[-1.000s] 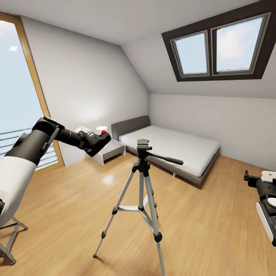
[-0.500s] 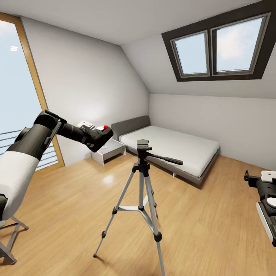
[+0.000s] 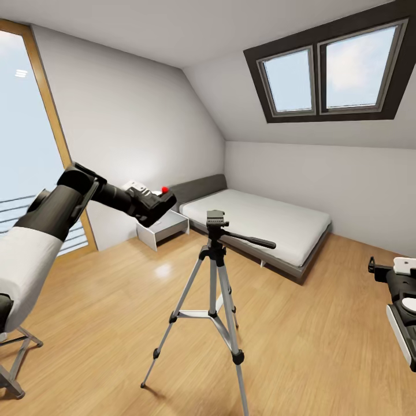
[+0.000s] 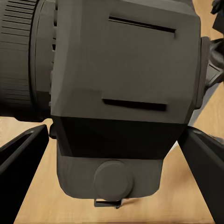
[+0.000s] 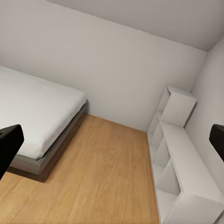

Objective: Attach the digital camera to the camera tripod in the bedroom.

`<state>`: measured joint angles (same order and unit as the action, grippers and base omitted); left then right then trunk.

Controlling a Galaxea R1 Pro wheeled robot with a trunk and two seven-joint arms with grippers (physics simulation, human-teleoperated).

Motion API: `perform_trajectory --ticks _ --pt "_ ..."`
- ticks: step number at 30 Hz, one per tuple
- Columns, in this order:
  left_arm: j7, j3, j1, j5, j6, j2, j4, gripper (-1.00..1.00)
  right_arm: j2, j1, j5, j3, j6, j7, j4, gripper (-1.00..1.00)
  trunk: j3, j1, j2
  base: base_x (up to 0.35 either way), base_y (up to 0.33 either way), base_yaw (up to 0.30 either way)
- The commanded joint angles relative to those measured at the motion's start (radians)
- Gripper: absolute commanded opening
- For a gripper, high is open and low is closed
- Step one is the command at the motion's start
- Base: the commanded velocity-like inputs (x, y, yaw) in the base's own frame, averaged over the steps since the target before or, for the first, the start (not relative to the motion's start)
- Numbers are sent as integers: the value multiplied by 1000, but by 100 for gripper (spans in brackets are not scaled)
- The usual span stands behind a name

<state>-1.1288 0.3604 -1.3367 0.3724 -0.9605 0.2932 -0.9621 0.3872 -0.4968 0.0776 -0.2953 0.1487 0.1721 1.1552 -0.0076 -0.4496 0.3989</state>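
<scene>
The black digital camera, its red button on top, hangs in the air with my left gripper shut on it. It is left of and slightly above the head of the camera tripod, with a gap between them. The tripod stands mid-floor on three silver legs, its black handle pointing right. In the left wrist view the camera's dark body sits between my two fingers. My right gripper hangs low at the right edge. Its fingertips stand wide apart with nothing between them.
A low grey bed with a white mattress lies behind the tripod, a white nightstand beside it. A dark stool's legs show at the lower left. A white shelf unit lines the right wall. Wood floor surrounds the tripod.
My left gripper has carried the camera up and to the right, nearer the tripod head. The tripod and my right gripper have stayed put.
</scene>
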Motion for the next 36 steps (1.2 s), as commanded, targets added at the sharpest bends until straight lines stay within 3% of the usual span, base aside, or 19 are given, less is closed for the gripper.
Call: perform_trajectory --ticks 1,9,24,36 --pt "-10 11 -1 11 -4 0 -1 -100 0 0 8 1 8 3 1 100 -1 0 1 0 0 0" --pt "-12 69 -1 11 -4 0 -4 -100 0 0 8 1 8 3 1 100 -1 0 1 0 0 0" --pt "-14 83 -1 11 -4 -4 -5 -100 0 0 8 0 8 3 1 100 -1 0 1 0 0 0" --pt "-14 89 -1 11 -5 -58 -20 -100 0 0 8 0 8 3 1 100 -1 0 1 0 0 0"
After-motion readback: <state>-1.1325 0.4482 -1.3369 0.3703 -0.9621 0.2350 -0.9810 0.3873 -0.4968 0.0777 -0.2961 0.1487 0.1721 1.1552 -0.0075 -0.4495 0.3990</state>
